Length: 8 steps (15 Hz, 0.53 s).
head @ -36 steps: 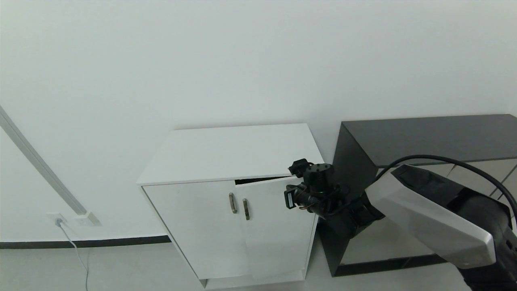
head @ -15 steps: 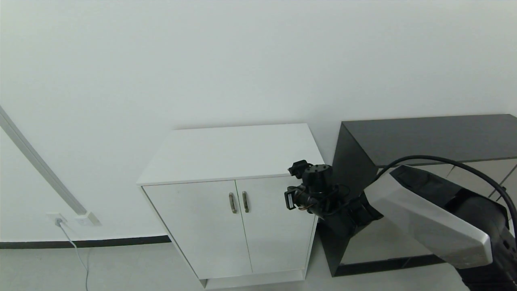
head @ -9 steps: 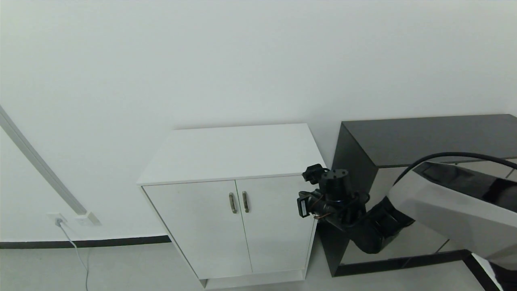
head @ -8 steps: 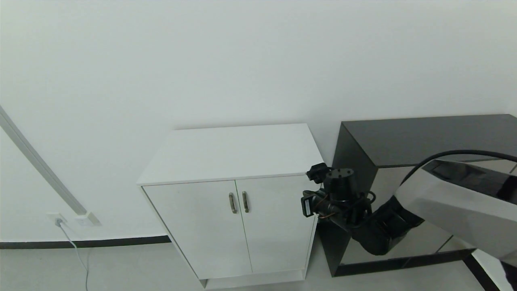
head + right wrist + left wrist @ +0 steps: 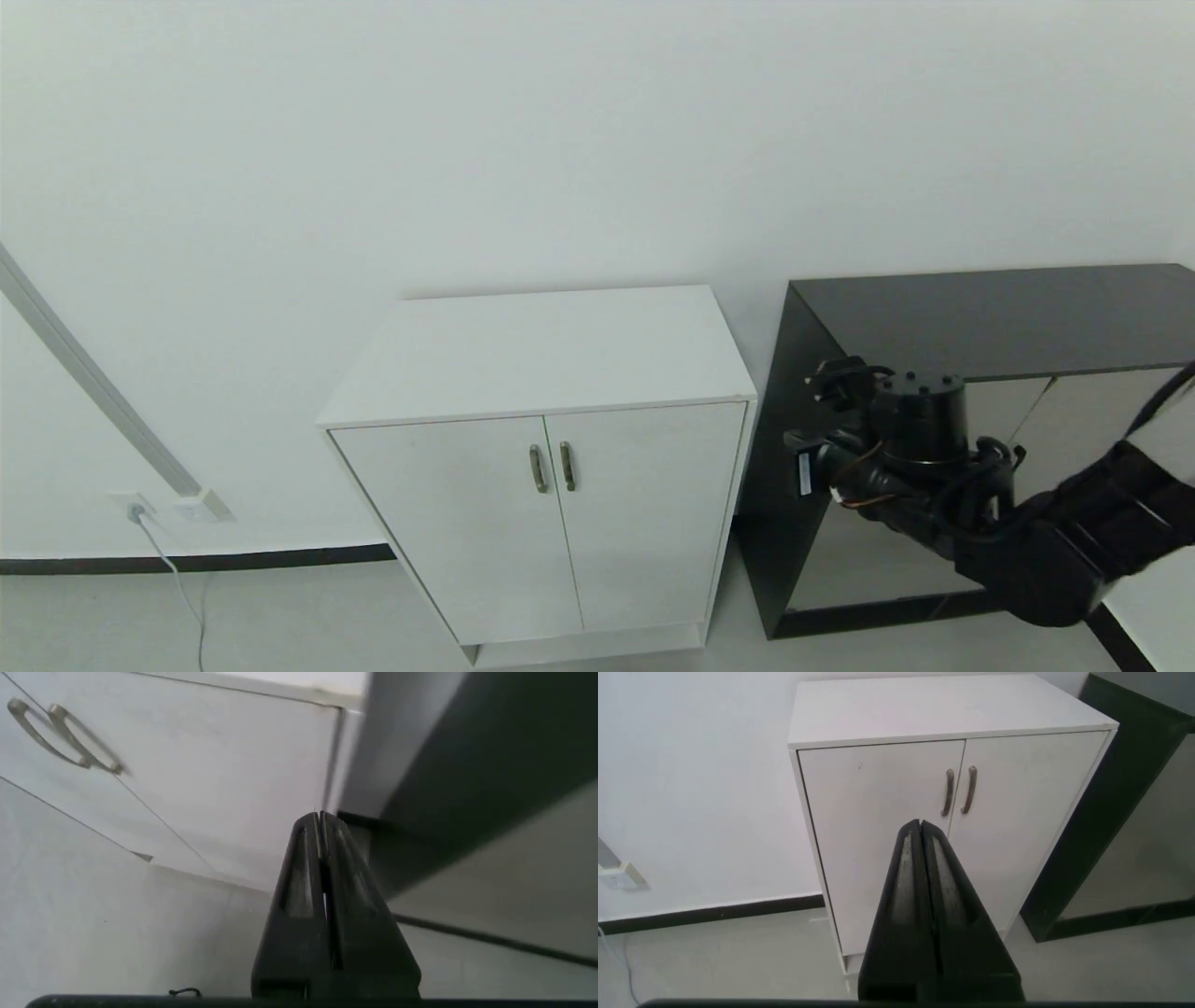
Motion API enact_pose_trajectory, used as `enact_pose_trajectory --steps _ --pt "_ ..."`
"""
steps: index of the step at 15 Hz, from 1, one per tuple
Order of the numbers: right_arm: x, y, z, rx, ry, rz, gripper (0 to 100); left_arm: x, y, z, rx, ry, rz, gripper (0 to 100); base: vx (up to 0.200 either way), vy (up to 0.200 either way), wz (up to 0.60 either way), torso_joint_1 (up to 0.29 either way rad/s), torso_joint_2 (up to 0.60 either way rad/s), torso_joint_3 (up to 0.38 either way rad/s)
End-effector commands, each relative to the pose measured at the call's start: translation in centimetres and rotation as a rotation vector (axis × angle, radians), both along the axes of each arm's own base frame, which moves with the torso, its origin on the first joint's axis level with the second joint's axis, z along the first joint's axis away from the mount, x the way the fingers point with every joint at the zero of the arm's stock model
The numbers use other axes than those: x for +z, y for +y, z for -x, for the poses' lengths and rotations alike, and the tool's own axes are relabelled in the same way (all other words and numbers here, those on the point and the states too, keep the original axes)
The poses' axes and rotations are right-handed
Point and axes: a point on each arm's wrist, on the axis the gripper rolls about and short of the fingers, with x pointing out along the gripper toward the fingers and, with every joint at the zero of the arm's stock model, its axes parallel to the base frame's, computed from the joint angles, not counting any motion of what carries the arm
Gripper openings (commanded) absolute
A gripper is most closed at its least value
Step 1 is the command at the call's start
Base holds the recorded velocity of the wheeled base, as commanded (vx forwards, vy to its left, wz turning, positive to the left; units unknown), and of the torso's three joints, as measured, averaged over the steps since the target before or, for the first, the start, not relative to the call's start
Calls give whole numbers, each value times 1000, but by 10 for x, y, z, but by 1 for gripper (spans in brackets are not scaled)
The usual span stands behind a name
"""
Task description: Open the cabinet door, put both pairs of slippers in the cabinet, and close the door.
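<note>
A plain white wall (image 5: 597, 140) backs the scene, meeting a grey floor (image 5: 280, 616) along a black baseboard (image 5: 233, 560). A pale cable duct (image 5: 93, 383) slants down the wall towards a socket (image 5: 136, 509), from which a cable (image 5: 182, 588) trails to the floor at about 8 o'clock from the cabinet.

The white cabinet (image 5: 551, 355) stands against the wall at the middle of the head view. Both its left door (image 5: 448, 523) and its right door (image 5: 644, 504) are shut flush. The two metal handles (image 5: 537, 469) sit side by side along the centre seam. At 3 o'clock from it, just beside it, stands a black cabinet (image 5: 990, 317) with a glossy front.

In the head view the right gripper (image 5: 801, 474) hangs at 3 o'clock from the right door, apart from it and in front of the black cabinet's side panel. The right wrist view looks down at the gap between the two cabinets and shows the fingers (image 5: 308, 877) pressed together, holding nothing.

The left wrist view takes in the whole white cabinet front from farther back. There the left gripper (image 5: 921, 835) points at the left door, well apart from it. Its fingers (image 5: 906, 887) are closed flat against each other and empty.
</note>
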Motion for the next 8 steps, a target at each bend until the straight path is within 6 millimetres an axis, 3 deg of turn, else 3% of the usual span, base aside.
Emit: enact_pose_trajectory --steps 1,8 --pt "22 -34 32 -49 -40 -26 0 0 0 0 0 3 1 0 0 0 0 0 0 0" --pt "35 -127 95 -311 -73 7 0 0 0 0 0 3 -7 0 0 0 0 0 0 0"
